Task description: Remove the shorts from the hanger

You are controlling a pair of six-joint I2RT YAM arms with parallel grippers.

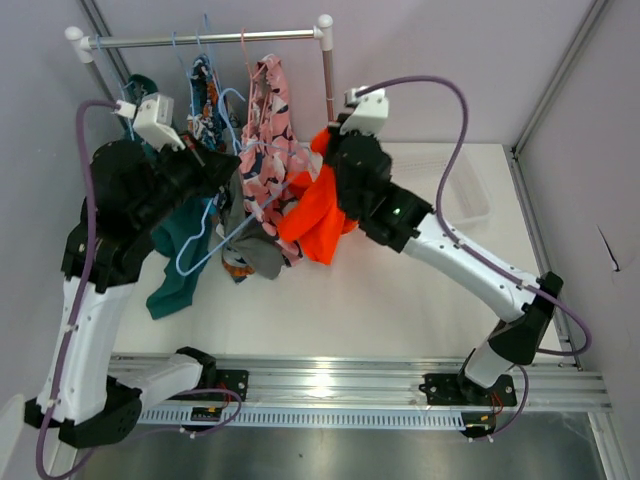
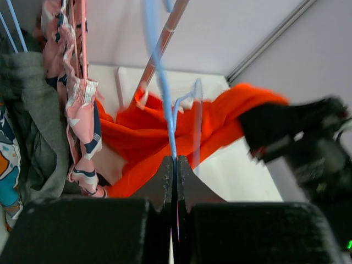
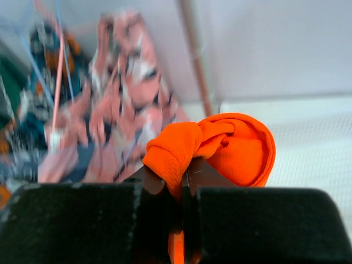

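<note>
One white desk (image 1: 400,290) is backed by a metal rail (image 1: 200,40), from which pink printed shorts (image 1: 268,130) are hung. Lower down, teal shorts (image 1: 180,270) and grey shorts (image 1: 262,250) are draped. The orange shorts (image 1: 315,215) are pinched in the closed right gripper (image 3: 184,181). A blue hanger (image 2: 159,71) is clamped by its wire in the closed left gripper (image 2: 175,165).
</note>
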